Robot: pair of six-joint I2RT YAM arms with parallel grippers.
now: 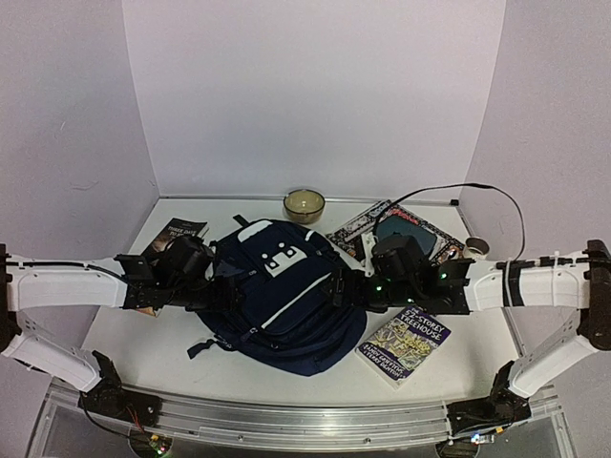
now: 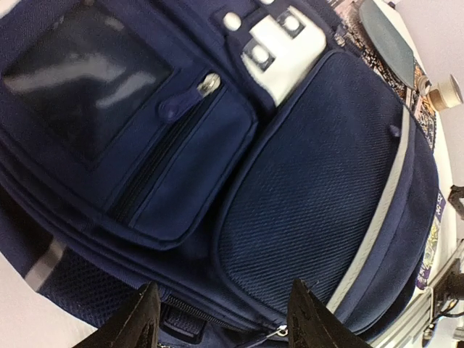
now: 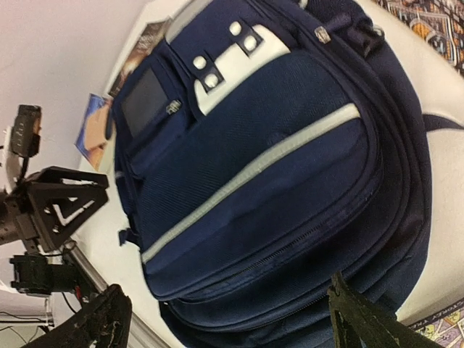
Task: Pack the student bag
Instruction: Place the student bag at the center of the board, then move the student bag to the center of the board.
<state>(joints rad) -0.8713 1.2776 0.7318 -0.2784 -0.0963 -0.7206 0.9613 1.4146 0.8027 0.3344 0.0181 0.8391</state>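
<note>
White table (image 1: 143, 351), lilac walls (image 1: 315, 95). The student bag (image 1: 282, 296) lies flat on it, zips apparently closed. Left gripper (image 2: 223, 284) and right gripper (image 3: 225, 283) flank the bag, jaws parted, empty; presumably staged to open it.

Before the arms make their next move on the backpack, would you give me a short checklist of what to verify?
1. Student bag lying flat between the two arms: ok.
2. Left jaws apart and empty, over the bag's edge: ok.
3. Right jaws wide apart and empty: ok.
4. Bag opened for packing: not ok, every zip in view looks closed.
5. Treehouse book uncovered beside the bag: ok.
6. Dark book by the left arm free to grasp: cannot tell, partly hidden.
</note>
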